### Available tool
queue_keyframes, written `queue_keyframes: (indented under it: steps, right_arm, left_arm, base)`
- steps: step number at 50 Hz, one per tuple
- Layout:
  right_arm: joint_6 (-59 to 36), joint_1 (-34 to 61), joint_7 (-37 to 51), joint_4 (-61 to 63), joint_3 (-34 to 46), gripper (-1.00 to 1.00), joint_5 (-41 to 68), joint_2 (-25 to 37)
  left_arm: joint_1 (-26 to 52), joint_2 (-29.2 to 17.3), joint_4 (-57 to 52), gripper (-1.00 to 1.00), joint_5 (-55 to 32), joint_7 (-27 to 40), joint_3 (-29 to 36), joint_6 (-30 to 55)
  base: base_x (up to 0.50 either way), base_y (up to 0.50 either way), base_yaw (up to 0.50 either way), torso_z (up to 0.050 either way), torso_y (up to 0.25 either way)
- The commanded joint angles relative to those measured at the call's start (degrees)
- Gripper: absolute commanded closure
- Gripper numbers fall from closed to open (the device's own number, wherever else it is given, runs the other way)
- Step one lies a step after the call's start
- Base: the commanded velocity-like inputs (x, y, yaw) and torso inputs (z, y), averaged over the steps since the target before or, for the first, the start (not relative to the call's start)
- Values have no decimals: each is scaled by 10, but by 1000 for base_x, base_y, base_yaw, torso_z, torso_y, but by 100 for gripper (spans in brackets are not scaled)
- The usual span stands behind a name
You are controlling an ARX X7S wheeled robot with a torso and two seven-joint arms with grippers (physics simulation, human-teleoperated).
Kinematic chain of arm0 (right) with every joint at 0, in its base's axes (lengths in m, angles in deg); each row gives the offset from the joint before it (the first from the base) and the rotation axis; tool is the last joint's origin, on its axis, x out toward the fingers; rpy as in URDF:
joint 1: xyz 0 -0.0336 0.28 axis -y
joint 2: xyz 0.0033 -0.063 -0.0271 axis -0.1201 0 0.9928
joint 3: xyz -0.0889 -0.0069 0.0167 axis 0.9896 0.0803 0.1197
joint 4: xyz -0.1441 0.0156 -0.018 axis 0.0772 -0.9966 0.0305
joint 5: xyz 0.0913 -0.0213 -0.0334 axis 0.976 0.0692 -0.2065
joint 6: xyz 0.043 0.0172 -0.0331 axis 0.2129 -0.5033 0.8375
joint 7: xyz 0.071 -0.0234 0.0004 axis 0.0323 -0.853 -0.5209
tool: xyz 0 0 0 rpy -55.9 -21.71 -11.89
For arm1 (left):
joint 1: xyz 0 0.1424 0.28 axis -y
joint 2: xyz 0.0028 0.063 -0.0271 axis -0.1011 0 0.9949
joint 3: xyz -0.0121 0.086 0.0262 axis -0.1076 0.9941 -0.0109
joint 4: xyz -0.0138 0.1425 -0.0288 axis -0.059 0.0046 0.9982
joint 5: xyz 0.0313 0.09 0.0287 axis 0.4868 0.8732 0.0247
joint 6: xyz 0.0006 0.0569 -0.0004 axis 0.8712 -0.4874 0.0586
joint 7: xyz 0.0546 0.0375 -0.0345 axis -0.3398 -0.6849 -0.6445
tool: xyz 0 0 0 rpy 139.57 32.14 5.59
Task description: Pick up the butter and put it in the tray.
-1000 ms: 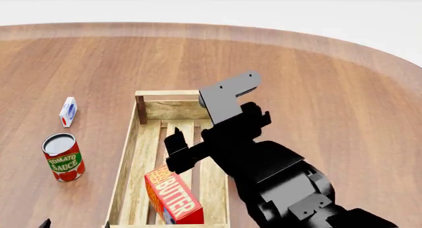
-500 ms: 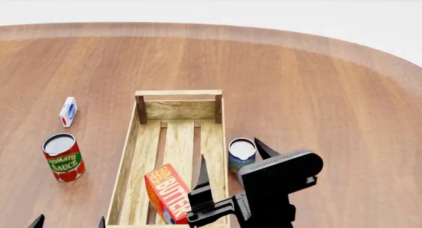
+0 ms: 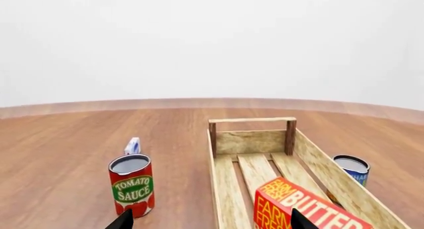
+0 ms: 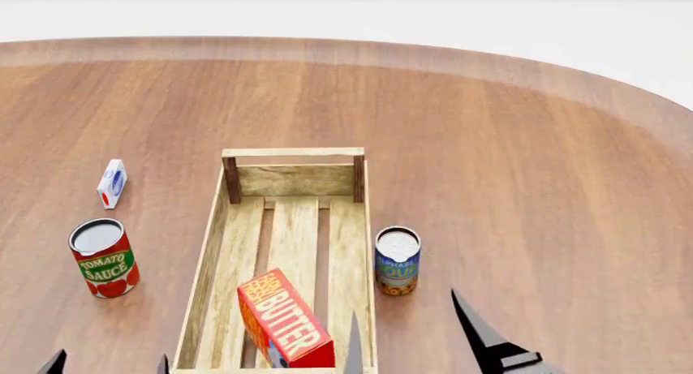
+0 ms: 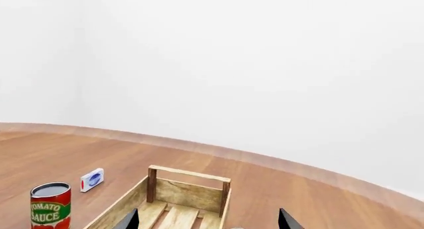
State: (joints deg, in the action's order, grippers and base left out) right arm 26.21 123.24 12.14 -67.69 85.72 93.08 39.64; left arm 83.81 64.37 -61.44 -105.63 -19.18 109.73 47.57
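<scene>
The butter [image 4: 285, 319] is a red-and-orange carton that stands tilted inside the near end of the tray [image 4: 292, 153], a long pale slatted crate. In the left wrist view the butter [image 3: 305, 209] shows in the tray [image 3: 251, 120]. My right gripper [image 4: 417, 350] is open and empty, low at the near edge, with one fingertip over the tray's near right wall beside the butter. My left gripper [image 4: 109, 366] is open and empty, near the front left; only its tips show. The right wrist view shows the tray's far end [image 5: 188, 173] between that gripper's open tips [image 5: 208, 221]; the butter is out of that view.
A red Tomato Sauce can [image 4: 103, 258] stands left of the tray, with a small white-blue-red carton [image 4: 112, 182] behind it. A blue can [image 4: 398, 260] stands close to the tray's right wall. The round wooden table [image 4: 520, 163] stretches far and right.
My right arm has drawn back from over the tray toward the near edge, so only its open fingertips show. The blue can came into sight. The butter has stayed in the tray.
</scene>
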Motion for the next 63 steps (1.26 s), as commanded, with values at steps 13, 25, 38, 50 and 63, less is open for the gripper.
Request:
queue_keyframes:
  steps: [13, 25, 38, 50, 63]
  right_arm:
    - [22, -27, 13, -6, -1, -100, -35, -2]
    - [19, -33, 18, 4, 0, -100, -47, 1]
    - [28, -57, 71, 67, -7, -100, -142, 27]
    - [26, -68, 97, 98, -13, -100, -187, 41]
    - [16, -71, 102, 109, -16, -100, -202, 45]
  left_arm:
    - [-4, -6, -10, -100, 3, 6, 0, -7]
    - [-14, -11, -20, -100, 4, 3, 2, -24]
    - [-56, -26, -62, -100, 25, -17, 10, -105]
    - [-72, -36, -87, -100, 29, -15, 9, -124]
    - [-71, -38, -88, -100, 38, -13, 12, -123]
  base:
    - [0, 0, 0, 0, 0]
    - [0, 0, 0, 0, 0]
    - [0, 0, 0, 0, 0]
    - [0, 0, 0, 0, 0]
    - [0, 0, 0, 0, 0]
